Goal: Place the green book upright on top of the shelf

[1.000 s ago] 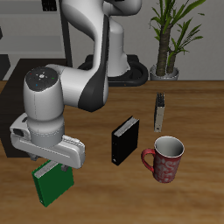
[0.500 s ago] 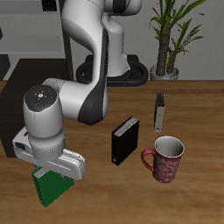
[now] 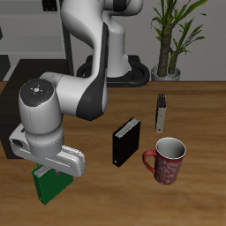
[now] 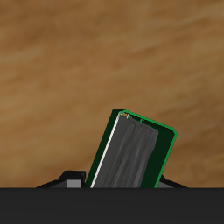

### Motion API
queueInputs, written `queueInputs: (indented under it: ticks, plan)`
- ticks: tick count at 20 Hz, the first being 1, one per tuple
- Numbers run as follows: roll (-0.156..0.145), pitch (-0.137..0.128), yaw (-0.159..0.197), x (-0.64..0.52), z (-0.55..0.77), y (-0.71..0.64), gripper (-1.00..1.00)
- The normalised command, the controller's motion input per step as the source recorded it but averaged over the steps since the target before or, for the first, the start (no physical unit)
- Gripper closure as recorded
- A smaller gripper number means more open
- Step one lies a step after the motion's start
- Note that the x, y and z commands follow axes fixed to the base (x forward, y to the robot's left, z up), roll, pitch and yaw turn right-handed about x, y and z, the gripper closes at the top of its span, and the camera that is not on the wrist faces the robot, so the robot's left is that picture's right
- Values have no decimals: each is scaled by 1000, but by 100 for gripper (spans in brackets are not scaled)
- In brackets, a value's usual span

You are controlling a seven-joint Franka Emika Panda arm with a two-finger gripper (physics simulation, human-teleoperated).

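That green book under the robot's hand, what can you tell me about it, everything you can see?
The green book is a bright green hardcover that looks stiff, held above the wooden table near its front edge. The robot's hand covers its upper part from the front camera. The wrist camera shows it leaning rather than straight, a thin pale line along one cover edge and a grey streaked face between the green covers. The gripper sits right at its top; the fingers clamp it.
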Motion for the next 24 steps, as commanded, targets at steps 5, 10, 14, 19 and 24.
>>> queueInputs:
  ticks: [5,10,14,19,24]
  plan:
    - [17,-31,13,-143,352,79,100]
    - [30,-61,38,-302,593,165,100]
    - [33,-54,31,-367,674,139,100]
    - [26,-45,66,-371,584,52,100]
    - [30,-49,47,-401,531,-63,100]
